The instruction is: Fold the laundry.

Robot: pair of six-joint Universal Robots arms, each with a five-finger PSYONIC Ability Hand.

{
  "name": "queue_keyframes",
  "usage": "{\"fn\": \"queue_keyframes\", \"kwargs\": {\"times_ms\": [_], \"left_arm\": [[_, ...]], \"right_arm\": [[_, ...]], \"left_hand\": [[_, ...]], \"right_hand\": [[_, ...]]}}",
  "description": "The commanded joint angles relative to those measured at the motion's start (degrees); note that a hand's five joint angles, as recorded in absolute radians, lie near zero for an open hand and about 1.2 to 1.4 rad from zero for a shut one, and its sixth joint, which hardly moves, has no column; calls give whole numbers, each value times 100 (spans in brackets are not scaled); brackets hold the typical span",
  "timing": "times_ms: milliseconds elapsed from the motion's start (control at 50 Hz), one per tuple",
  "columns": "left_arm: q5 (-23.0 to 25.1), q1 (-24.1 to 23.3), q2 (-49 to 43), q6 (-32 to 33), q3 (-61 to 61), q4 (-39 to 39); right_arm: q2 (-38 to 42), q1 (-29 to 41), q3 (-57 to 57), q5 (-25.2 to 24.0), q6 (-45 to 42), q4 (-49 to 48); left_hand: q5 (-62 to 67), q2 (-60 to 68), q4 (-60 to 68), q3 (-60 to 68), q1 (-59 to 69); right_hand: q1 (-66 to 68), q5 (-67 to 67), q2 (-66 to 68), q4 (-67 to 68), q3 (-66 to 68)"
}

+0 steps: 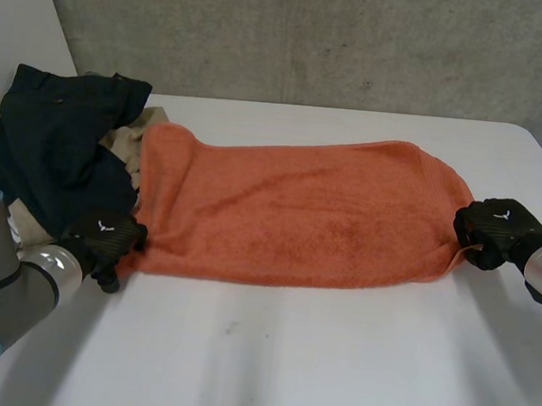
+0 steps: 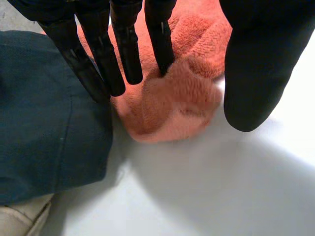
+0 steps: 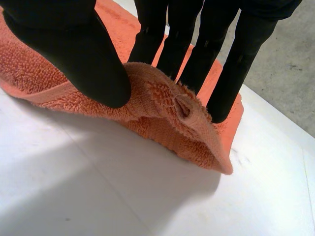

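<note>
Orange towel stretched out between two hands

An orange towel lies lengthwise across the white table, mostly flat with soft wrinkles. The left hand sits at its near left corner and the right hand at its near right corner, where the towel narrows towards the hand. Touching the towel's left end is a heap of clothes: a dark navy garment on top, with beige cloth showing between it and the towel. A grey concrete wall stands behind the table.
</note>
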Motion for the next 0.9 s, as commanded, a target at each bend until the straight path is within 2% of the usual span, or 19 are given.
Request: {"fn": "queue_keyframes", "kwargs": {"times_ms": [20,160,220,260,300,320,400,480,560,660,740,840,900], "left_arm": [[-150,-51,-358,334,342,215],[-273,-60,-534,395,685,268],[-264,-69,-630,395,852,259],[-255,-77,-683,395,940,259],[-281,-86,-719,387,1080,233],[-282,-95,-710,378,1107,233],[-404,-148,-517,290,1116,93],[-396,-183,45,-8,888,-215],[-369,-148,941,-456,694,-601],[-291,142,2170,-1027,685,-1365],[-54,274,2795,-1309,904,-1875],[202,222,3201,-1652,1221,-2342],[62,73,3062,-1784,1475,-2395]], "right_arm": [[57,141,-18,157,-72,-19],[145,133,-62,184,-90,-19],[189,133,-88,184,-99,-19],[215,133,-123,192,-99,-19],[233,124,-167,227,-99,16],[233,133,-176,254,-99,34],[128,124,-255,464,-90,235],[-302,-16,-369,719,-99,937],[-987,-324,-580,816,-230,2097],[-1830,-833,-1071,834,-748,3764],[-2367,-1071,-1432,790,-872,4523],[-2755,-984,-1732,799,-539,4499],[-2808,-870,-1811,843,-346,4402]], "left_hand": [[655,697,644,694,670],[772,814,761,812,787],[1460,1502,1449,1500,1475],[2315,2357,2304,2355,2330],[4532,4574,4521,4571,4547],[4755,4797,4744,4795,4770],[4757,4800,4747,4797,4773],[4757,4800,4747,4797,4773],[4757,4800,4747,4797,4773],[4757,4800,4747,4797,4773],[4757,4800,4747,4797,4773],[4757,4800,4747,4797,4773],[4757,4800,4747,4797,4773]], "right_hand": [[1464,1319,1229,1145,1206],[1464,1319,1229,1145,1206],[1464,1319,1229,1145,1206],[1464,1319,1229,1145,1206],[1464,1319,1229,1145,1206],[1464,1319,1229,1145,1206],[1464,1319,1229,1145,1206],[1464,1319,1229,1145,1206],[1464,1319,1229,1145,1206],[1464,1319,1229,1145,1206],[1464,1319,1229,1145,1206],[1464,1319,1229,1145,1206],[1464,1319,1229,1145,1206]]}}
